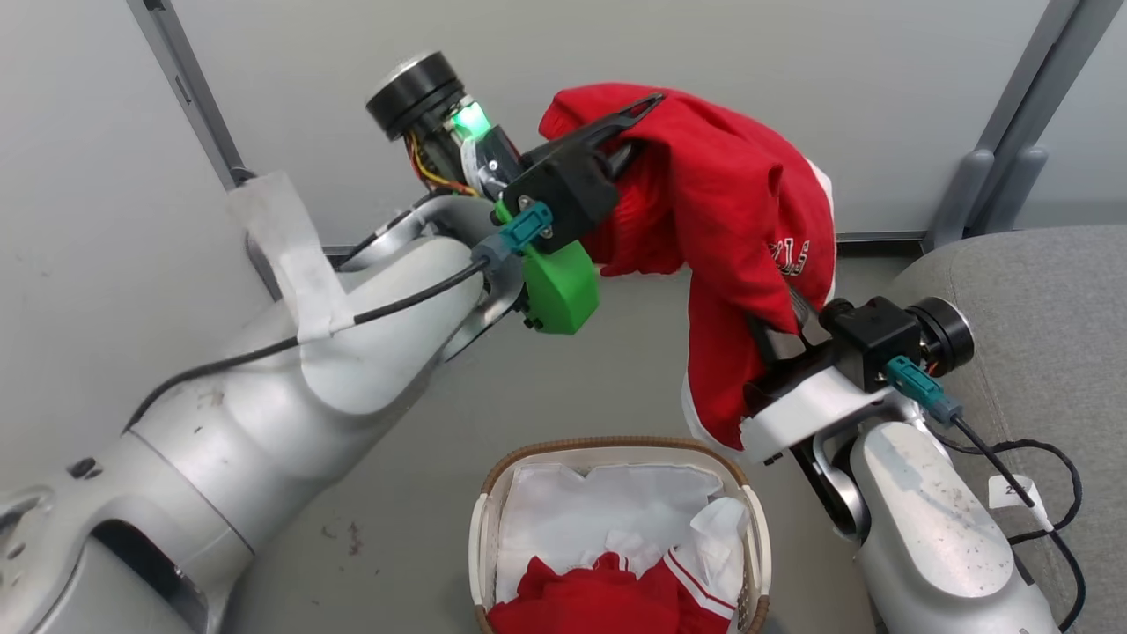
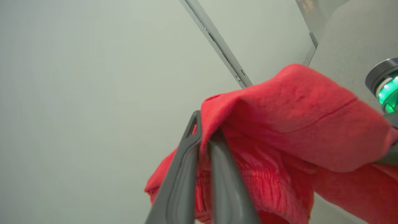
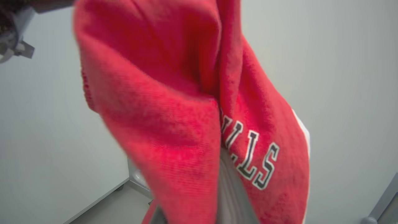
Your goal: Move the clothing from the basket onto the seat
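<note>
A red garment (image 1: 722, 194) with white trim and lettering hangs in the air between my two grippers, above the floor and behind the basket (image 1: 616, 445). My left gripper (image 1: 647, 119) is shut on its upper fold; in the left wrist view the fingers (image 2: 186, 174) pinch the red fabric (image 2: 295, 124). My right gripper (image 1: 779, 321) holds the lower part, its fingers mostly buried in the cloth (image 3: 174, 124). More red clothing (image 1: 607, 599) with striped trim lies in the basket on the white liner (image 1: 599, 511). The grey seat (image 1: 1048, 308) is at the right.
A pale wall with grey metal posts (image 1: 189, 97) stands behind. My bulky left forearm (image 1: 335, 352) crosses the left side. A black cable (image 1: 1039, 449) lies on the seat's near edge. Bare grey floor (image 1: 563, 387) surrounds the basket.
</note>
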`<state>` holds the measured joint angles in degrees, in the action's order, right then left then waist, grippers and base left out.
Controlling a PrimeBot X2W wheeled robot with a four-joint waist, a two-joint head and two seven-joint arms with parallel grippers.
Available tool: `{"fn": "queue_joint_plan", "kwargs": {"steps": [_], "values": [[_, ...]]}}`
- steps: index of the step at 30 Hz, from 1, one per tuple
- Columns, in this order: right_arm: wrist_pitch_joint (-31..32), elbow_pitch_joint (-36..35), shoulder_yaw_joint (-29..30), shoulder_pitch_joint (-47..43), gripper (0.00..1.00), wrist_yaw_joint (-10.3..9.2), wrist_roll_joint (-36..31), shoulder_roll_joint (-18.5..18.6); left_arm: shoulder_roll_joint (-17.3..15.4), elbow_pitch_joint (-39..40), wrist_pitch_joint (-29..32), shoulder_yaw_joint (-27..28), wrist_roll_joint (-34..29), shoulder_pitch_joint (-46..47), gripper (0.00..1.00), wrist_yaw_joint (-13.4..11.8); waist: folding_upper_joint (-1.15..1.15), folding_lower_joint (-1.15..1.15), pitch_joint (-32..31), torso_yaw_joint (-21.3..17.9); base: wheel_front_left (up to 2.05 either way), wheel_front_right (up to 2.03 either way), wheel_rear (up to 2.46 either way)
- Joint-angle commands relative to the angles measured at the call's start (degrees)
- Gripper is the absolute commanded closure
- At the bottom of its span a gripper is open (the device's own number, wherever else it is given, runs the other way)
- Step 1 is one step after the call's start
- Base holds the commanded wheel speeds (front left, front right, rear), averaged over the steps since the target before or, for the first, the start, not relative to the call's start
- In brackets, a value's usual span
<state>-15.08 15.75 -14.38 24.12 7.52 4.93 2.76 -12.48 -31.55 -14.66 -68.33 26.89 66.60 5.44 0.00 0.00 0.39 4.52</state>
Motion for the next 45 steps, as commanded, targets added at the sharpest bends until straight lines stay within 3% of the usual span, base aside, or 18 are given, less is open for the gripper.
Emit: {"fn": "queue_joint_plan", "kwargs": {"steps": [1,2,3,4,15,25,39,45], "values": [[-0.14,-0.27,0.56,-0.40,1.00,-0.06,0.58,0.24,-0.17,-0.17,-0.28,1.10,1.68,-2.68,0.69,-0.64,0.00,0.00,0.00,-0.04,0.00,0.00,0.00],[-0.14,-0.30,0.81,-0.51,1.00,-0.06,0.78,0.23,-0.18,-0.20,-0.41,1.65,2.60,-3.97,0.55,-0.78,0.00,0.00,0.01,-0.09,0.00,0.00,0.00],[-0.14,-0.35,1.15,-0.61,1.00,-0.06,0.93,0.23,-0.21,-0.32,-0.52,2.45,3.81,-5.89,0.19,-1.00,0.00,0.00,0.02,-0.17,0.00,0.00,0.00],[-0.14,-0.39,1.43,-0.68,1.00,-0.06,1.05,0.24,-0.34,-0.44,-0.59,2.93,4.25,-7.24,0.00,-1.08,0.00,0.00,0.03,-0.24,0.00,0.00,0.00],[-0.14,-0.80,5.73,-2.13,1.00,-0.06,1.80,0.25,1.38,2.10,-0.48,14.56,9.99,-27.16,0.00,-0.65,0.00,0.00,0.26,-0.87,0.00,0.00,0.00],[-0.14,-1.14,8.09,-3.45,1.00,-0.06,1.12,0.23,3.58,3.98,-0.49,24.09,4.85,-39.85,0.00,0.58,0.00,0.00,0.45,-1.59,0.00,0.00,0.00],[-0.14,-0.78,10.60,-3.47,1.00,-0.06,0.29,0.24,6.46,6.15,-0.50,31.52,-2.56,-46.20,0.00,2.03,0.00,0.00,1.00,-2.73,0.00,0.00,0.00],[-0.14,-0.63,11.59,-2.86,1.00,-0.06,-0.42,0.24,7.46,7.24,-0.50,31.82,-3.56,-47.19,0.00,2.12,0.00,0.00,1.69,-6.25,0.00,0.00,0.00]]}}
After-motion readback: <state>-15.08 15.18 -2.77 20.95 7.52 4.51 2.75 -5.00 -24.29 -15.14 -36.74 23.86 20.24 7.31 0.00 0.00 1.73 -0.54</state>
